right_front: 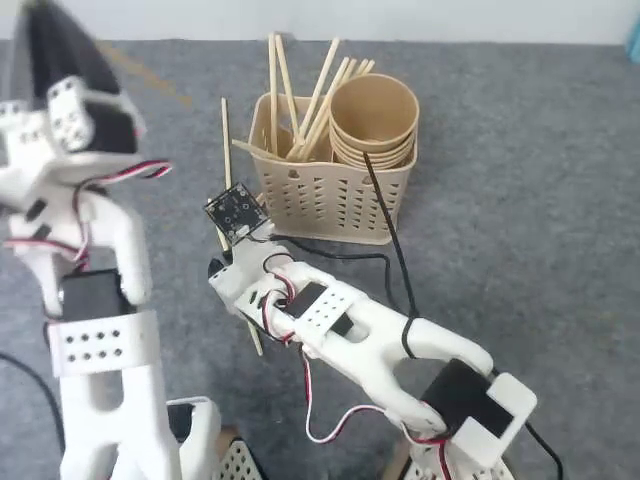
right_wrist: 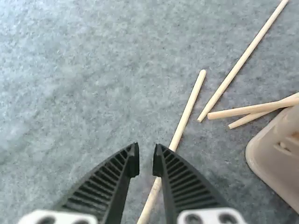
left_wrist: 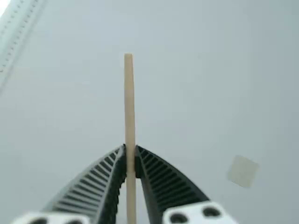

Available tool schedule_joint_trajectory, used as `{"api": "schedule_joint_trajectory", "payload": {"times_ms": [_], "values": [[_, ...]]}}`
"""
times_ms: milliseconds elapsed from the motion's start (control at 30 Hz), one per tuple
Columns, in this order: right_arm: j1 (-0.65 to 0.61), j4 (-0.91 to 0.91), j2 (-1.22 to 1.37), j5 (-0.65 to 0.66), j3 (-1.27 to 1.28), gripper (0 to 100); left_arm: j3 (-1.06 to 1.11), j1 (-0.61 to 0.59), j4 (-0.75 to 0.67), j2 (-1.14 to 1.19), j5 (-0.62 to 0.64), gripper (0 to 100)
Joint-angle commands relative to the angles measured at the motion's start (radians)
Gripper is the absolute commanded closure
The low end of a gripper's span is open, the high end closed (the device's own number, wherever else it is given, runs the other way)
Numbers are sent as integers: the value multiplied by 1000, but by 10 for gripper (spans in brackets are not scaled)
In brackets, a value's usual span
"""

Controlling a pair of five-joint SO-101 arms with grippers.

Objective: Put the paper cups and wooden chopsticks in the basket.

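Observation:
A tan slotted basket stands on the grey carpet, holding a stack of paper cups and several wooden chopsticks. My left gripper is raised high at the left, shut on a single chopstick that points toward a pale wall. My right gripper hangs low over the carpet just left of the basket, its jaws a little apart. A loose chopstick lies under its fingertip. Three more chopsticks lie beyond it near the basket's corner.
The right arm stretches from the front toward the basket, its black cable draped over the basket's front. The left arm stands tall at the left. Open carpet spreads to the right of the basket.

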Motion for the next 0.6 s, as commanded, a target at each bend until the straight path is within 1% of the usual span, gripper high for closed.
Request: {"api": "schedule_joint_trajectory", "payload": {"times_ms": [0, 133, 300, 333, 433, 500, 567], "values": [[13, 4, -13, -8, -58, 924, -200, 144, 80, 92, -8, 989], [15, 4, -13, -6, -60, 926, -260, 229, 129, 219, -9, 989], [16, 4, -13, -5, -60, 928, -266, 245, 127, 368, -11, 988], [16, 4, -13, -5, -60, 928, -266, 250, 123, 394, -11, 988], [16, 4, -15, -5, -60, 928, -259, 249, 41, 453, -11, 987], [18, 4, -15, -5, -60, 928, -259, 247, 21, 476, -9, 962], [18, 2, -15, -5, -60, 928, -259, 255, 44, 489, -9, 897]]}}
